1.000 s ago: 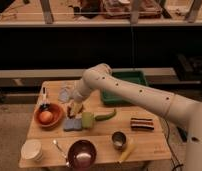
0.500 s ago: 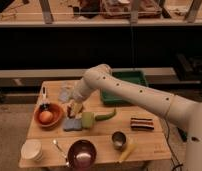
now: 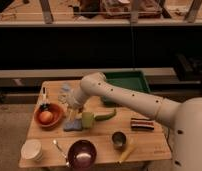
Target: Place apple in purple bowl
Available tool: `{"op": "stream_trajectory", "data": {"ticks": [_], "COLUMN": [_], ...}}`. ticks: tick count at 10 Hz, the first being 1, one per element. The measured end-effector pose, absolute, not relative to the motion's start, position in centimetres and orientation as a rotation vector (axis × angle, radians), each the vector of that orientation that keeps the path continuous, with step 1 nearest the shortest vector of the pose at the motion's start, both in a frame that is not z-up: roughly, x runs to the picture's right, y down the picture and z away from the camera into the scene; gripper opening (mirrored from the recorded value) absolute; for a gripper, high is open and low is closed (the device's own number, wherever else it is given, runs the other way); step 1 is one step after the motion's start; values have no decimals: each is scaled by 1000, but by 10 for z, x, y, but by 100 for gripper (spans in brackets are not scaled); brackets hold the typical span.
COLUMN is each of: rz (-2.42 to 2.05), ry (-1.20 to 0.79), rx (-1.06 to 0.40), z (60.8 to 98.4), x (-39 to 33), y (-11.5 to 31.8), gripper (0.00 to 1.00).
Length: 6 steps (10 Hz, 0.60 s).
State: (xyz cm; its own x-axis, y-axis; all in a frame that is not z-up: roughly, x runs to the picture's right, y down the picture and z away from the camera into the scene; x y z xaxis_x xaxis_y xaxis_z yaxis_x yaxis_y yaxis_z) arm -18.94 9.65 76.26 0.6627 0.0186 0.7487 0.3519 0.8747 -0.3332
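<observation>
end effector (image 3: 74, 107): I see it low over the desk's (image 3: 101, 137) middle-left; I cannot tell whether it grips anything.
apple (image 3: 45, 117): small round orange-yellow fruit, in the orange-brown bowl (image 3: 56, 111), just left of my end effector.
purple bowl (image 3: 82, 153): glossy, front edge, nearer the camera than the end effector.
count: one apple, two bowls, one arm.
</observation>
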Motion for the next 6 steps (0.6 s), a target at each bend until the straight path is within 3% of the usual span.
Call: {"op": "stream_trajectory", "data": {"ticks": [2, 6], "rz": [-177, -170], "ry": [-853, -872], "rx": [-507, -544], "z": [770, 783], "x": [-197, -219], "y": [102, 111], "gripper": [59, 58]}}
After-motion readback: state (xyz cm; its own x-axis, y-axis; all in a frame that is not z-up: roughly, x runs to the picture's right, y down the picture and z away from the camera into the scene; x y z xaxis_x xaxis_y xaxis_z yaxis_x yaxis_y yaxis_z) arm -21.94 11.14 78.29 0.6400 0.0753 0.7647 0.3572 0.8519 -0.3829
